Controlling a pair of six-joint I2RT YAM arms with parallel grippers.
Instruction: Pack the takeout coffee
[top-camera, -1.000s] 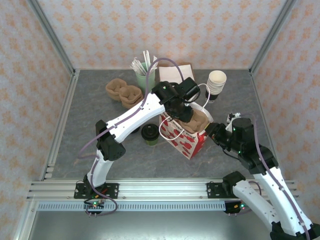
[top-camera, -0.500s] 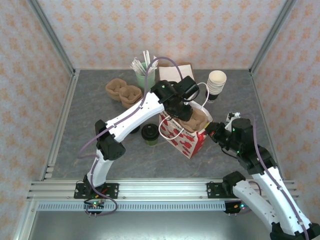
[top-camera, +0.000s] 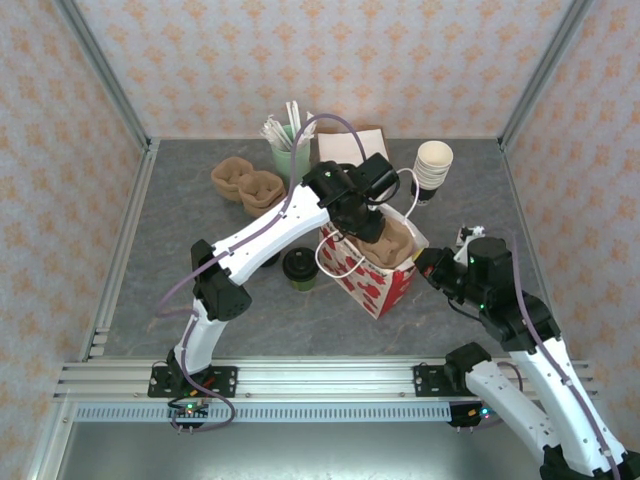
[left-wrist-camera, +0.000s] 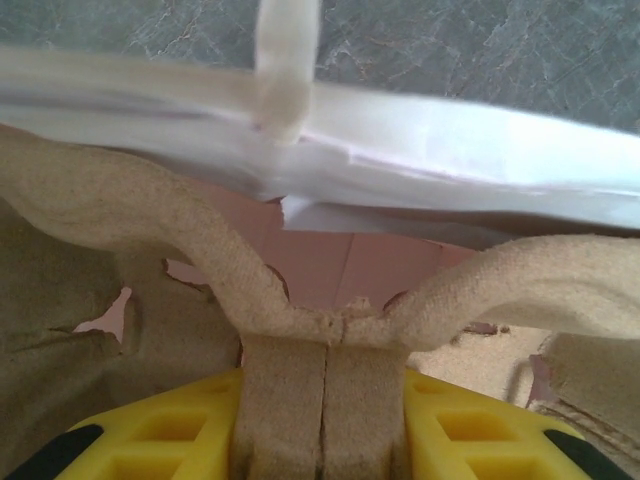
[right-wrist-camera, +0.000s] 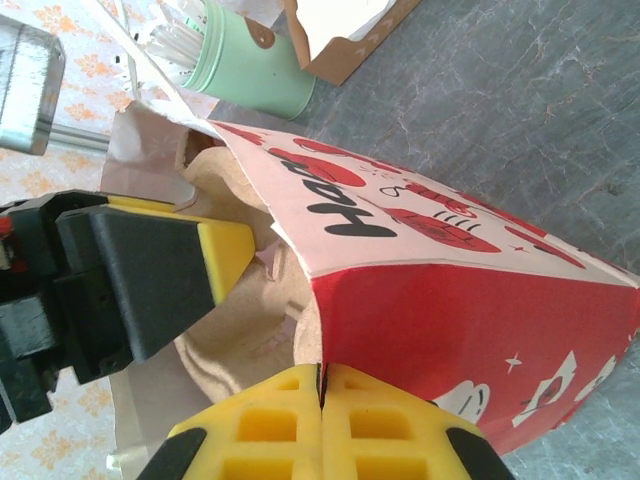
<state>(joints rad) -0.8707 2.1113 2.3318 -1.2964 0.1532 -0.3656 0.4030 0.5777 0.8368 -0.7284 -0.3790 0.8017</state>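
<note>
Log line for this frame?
left hand: shut on cup carrier in red bag | right hand: pinching red bag edge | takeout coffee: beside bag, unpacked

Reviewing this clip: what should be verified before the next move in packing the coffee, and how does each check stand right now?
1. Grip of the left hand on the cup carrier, at its centre rib: ok.
2. Carrier in the mouth of the red bag: ok.
3. Carrier seated on the bag's bottom: cannot tell.
4. Pinch of the right hand on the bag's rim: ok.
5. The takeout coffee packed: not ok; it stands lidded on the table, left of the bag.
</note>
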